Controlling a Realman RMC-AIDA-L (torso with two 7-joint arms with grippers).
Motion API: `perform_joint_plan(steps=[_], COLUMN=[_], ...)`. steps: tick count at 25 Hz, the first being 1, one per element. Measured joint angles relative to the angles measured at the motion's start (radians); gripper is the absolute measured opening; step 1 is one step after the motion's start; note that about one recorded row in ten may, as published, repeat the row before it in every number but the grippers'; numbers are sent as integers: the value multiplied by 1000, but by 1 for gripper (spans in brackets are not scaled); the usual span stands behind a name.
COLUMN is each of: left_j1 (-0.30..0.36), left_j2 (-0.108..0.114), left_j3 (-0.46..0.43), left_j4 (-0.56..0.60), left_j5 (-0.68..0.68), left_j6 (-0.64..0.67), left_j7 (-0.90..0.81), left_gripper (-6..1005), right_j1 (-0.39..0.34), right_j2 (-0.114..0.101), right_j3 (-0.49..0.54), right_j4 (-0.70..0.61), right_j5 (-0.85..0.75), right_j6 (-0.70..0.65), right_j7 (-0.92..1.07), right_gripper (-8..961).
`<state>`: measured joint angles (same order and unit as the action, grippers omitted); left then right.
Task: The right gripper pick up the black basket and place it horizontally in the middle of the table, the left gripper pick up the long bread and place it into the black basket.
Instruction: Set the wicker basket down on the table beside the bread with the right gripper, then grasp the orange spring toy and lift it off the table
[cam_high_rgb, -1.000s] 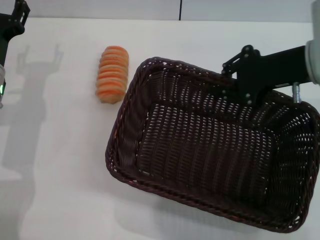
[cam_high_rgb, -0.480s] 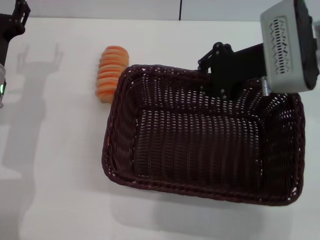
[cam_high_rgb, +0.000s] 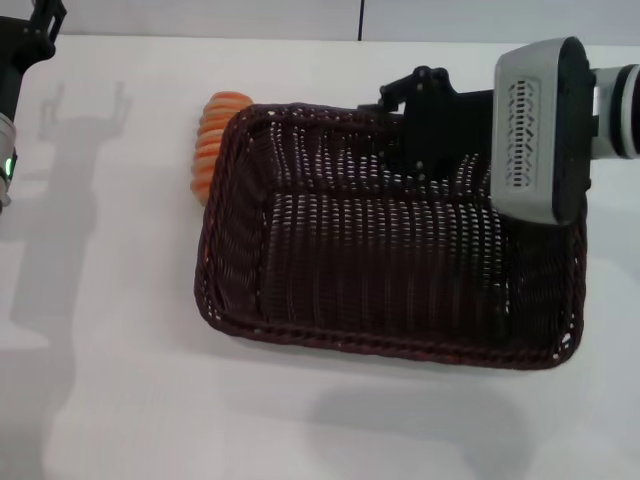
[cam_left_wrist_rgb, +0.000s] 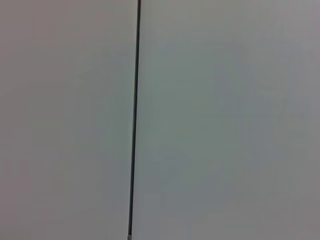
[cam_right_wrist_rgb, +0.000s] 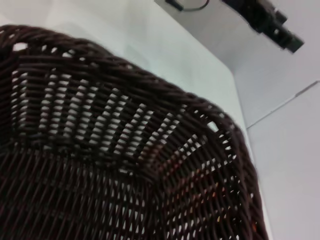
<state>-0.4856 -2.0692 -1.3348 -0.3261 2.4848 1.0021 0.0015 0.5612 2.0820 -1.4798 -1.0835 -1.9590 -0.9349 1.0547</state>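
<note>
The black basket (cam_high_rgb: 390, 260) hangs above the white table (cam_high_rgb: 110, 400) and casts a shadow below its near rim. My right gripper (cam_high_rgb: 408, 112) is shut on its far rim, and the grey wrist housing covers the basket's right end. The basket's long side runs roughly left to right. In the right wrist view the woven basket wall (cam_right_wrist_rgb: 115, 165) fills most of the picture. The long bread (cam_high_rgb: 208, 135), orange with pale stripes, lies just behind the basket's far left corner, partly hidden by the rim. My left gripper (cam_high_rgb: 30, 35) stays at the far left corner; its shadow shows two fingers apart.
A dark seam (cam_high_rgb: 360, 20) runs down the wall behind the table. The left wrist view shows only a pale surface with a thin dark line (cam_left_wrist_rgb: 135, 120). Bare tabletop lies to the left and in front of the basket.
The right arm has carried the basket left and away from me, turning it square to the table. Its rim now covers part of the bread. The left arm has stayed put.
</note>
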Motion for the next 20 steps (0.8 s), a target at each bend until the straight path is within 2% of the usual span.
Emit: perform_joint_plan(steps=[2,4,12,13,14,15,16,18,19,20], left_j1=[-1,-3,-1,-1,-1,1,3,3,4,5], left_j2=[0,1,1,1,1,2,3,3,3,3], left_j3=[0,-1,-1,-1,-1,-1,-2,-3,-3,-3], left_j4=[0,1,1,1,1,1,1,1,1,0], left_j5=[0,0,0,0,0,0,0,0,0,0], left_j6=[-2,-4,-7,-7,-7,-7,-7,-7,-8,-7], left_j7=[1,1,1,1,1,1,1,1,1,1], left_gripper=[816,816,816,816,816,816,817,817,818,818], right_j1=[-14,-22,-66,-80,-110,-110,-123,-150,-175,-175], right_j2=[-2,-4,0,2,2,2,2,1,3,3], right_j3=[-22,-25,-55,-59,-68,-68,-72,-74,-70,-70], right_j4=[-15,-31,-79,-89,-106,-106,-110,-115,-115,-115], right_j5=[63,91,123,161,274,274,344,522,711,711], right_j6=[6,2,16,38,92,92,119,180,214,214], right_j7=[-16,-23,-10,-14,-59,-59,-98,-194,-290,-290], right_gripper=[206,401,645,688,730,773,815,816,816,816])
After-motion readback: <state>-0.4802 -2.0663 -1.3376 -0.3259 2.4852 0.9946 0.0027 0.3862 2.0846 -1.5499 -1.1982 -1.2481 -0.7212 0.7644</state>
